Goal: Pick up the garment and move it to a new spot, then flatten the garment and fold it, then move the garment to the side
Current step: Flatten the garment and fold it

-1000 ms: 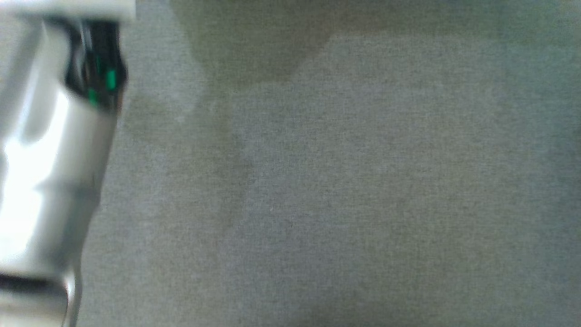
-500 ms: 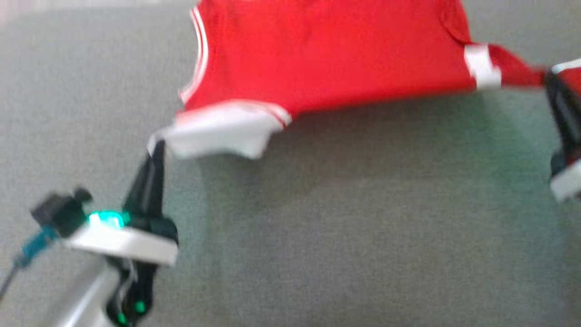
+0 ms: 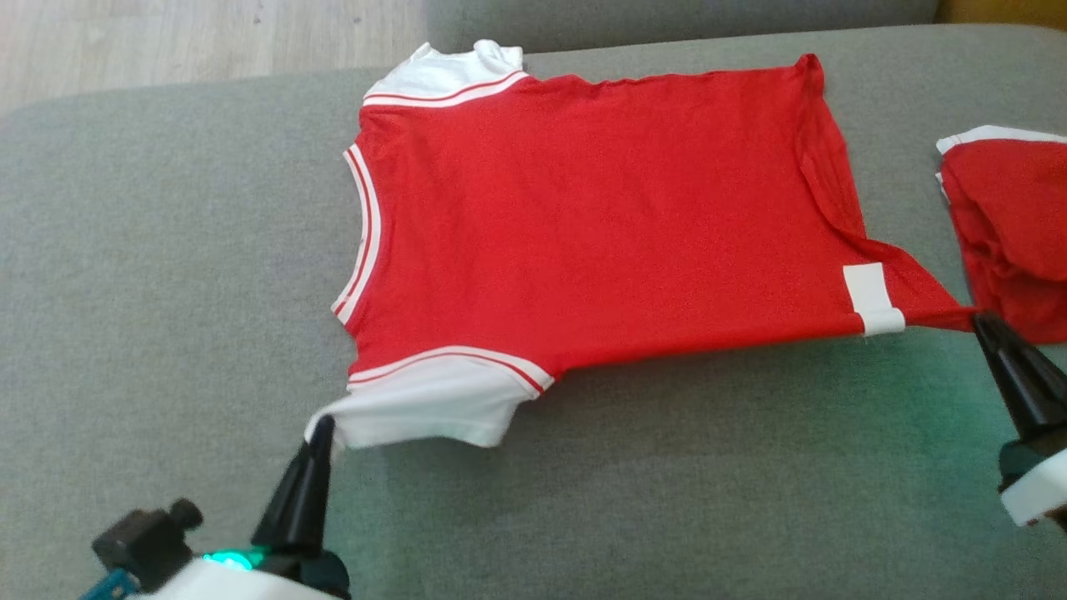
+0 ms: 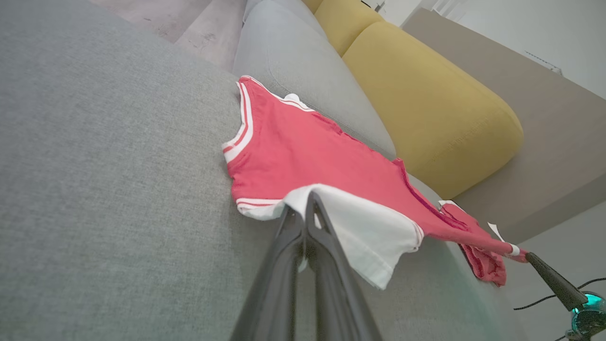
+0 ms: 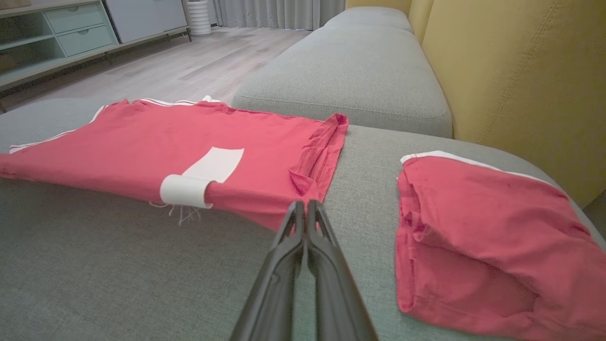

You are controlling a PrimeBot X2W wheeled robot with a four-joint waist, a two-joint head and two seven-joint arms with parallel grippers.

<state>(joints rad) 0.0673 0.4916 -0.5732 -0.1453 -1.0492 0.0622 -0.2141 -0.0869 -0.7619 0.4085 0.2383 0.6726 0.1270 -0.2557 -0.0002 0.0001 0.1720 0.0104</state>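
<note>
The garment [image 3: 600,217] is a red T-shirt with white sleeves and striped trim, spread nearly flat across the grey sofa seat [image 3: 167,250]. My left gripper [image 3: 321,427] is shut on the edge of its near white sleeve [image 4: 360,227], lifting it slightly. At the lower right, my right gripper [image 3: 979,318] is shut on the shirt's near hem corner, beside a white label [image 5: 199,177]; that corner is pulled taut toward it. The left gripper [image 4: 310,201] and the right gripper [image 5: 305,206] each pinch fabric at the tips in their wrist views.
A second red garment [image 3: 1009,233] lies crumpled on the seat to the right [image 5: 478,237]. Yellow back cushions [image 4: 426,94] run along the far side. Wooden floor [image 3: 167,42] lies past the seat's far left edge.
The head camera has swung, bringing the whole shirt and part of both grippers into view. Since half a second ago the shirt lies flatter and lower on the seat, both grippers still shut on it.
</note>
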